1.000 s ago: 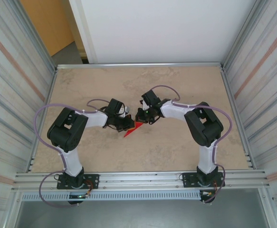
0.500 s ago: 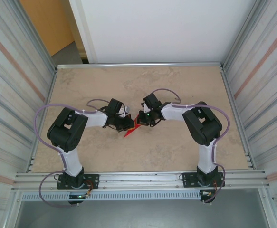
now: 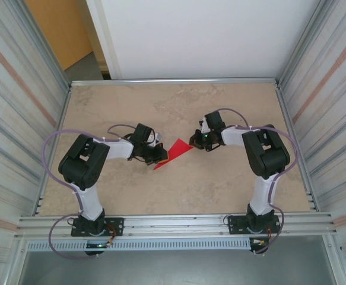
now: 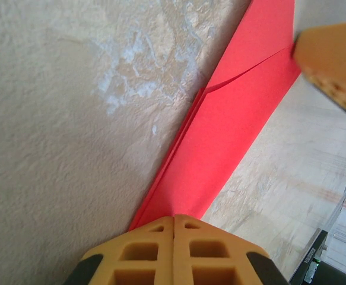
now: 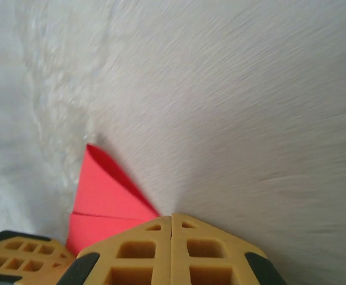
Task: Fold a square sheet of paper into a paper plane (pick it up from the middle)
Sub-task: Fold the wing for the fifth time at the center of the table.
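now, red paper plane [image 4: 232, 119], left hand [image 4: 174, 221] closed

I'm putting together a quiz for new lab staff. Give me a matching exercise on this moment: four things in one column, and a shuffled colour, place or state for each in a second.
1. left gripper
2. right gripper
3. paper
4. table

A. beige, marbled
B. shut, clamping the paper
C. red, folded
D. shut, at the paper's corner towards the right arm

Pairs: 1-B, 2-D, 3-C, 4-A
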`<action>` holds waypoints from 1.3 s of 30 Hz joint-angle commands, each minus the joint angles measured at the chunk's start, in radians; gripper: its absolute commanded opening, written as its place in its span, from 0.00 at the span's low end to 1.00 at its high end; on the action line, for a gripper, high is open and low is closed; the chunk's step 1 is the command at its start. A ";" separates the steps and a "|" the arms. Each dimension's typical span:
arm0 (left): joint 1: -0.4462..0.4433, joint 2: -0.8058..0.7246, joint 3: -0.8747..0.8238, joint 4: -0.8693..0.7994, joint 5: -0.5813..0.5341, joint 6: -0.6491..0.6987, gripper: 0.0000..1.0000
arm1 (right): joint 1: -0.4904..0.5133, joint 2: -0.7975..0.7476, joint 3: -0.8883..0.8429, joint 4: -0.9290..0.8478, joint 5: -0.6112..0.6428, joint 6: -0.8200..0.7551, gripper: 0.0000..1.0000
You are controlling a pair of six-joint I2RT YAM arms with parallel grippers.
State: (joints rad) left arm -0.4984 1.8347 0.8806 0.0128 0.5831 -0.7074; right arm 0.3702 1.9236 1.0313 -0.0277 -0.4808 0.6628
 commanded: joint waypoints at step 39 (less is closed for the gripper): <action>-0.039 -0.051 0.046 -0.036 0.065 0.080 0.12 | 0.186 0.093 0.016 -0.056 0.042 0.055 0.02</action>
State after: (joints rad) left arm -0.5220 1.8206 0.8974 0.0174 0.6254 -0.7235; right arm 0.5800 1.9530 1.0550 0.0002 -0.4774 0.7502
